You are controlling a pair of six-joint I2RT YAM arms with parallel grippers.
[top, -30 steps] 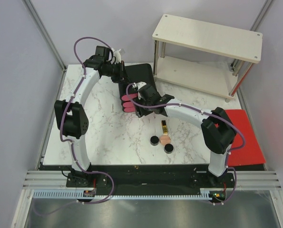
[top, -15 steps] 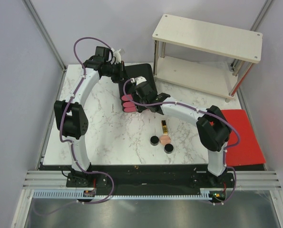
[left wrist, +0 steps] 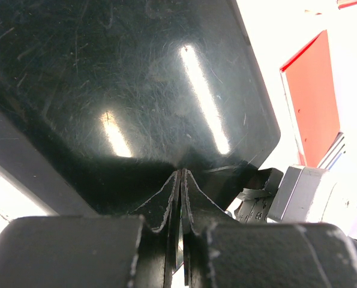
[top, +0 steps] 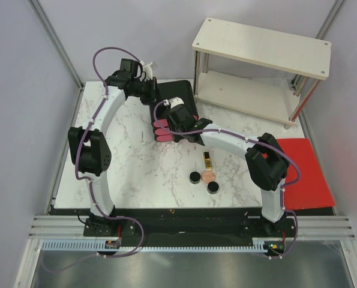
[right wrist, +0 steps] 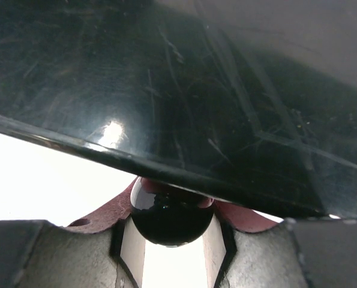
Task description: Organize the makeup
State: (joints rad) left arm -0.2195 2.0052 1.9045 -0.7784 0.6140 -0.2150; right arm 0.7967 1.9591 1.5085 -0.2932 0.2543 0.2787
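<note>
Checking the back of the table [top: 136, 162] first, locate the black box [top: 179, 90] with its pink drawers [top: 160, 129]; both arms meet there.

1. Left fingers [left wrist: 181, 180]: in the left wrist view they are pressed together, with only a hairline slit between them. Their tips point at the near edge of the box's glossy, scratched surface. You cannot tell whether anything thin is pinched in the slit.

2. Right fingers [right wrist: 168, 225]: in the right wrist view they stand apart, one on each side of a round black knob [right wrist: 165, 204]. The knob projects from a pink drawer front, just under a dark panel of the box. A thin bright strip shows beside the knob on both sides, so you cannot tell whether the fingers are clamped on it.

3. Makeup: it lies on the table's open marble, nearer the arm bases and well apart from the box.
   - The gold-black tube [top: 207, 160] lies farthest back.
   - The peach puff [top: 209, 177] sits just in front of it.
   - One black jar [top: 194, 177] is beside the puff on its left.
   - A second black jar [top: 213, 187] is just in front of the puff.

Neither arm touches these items.
</note>
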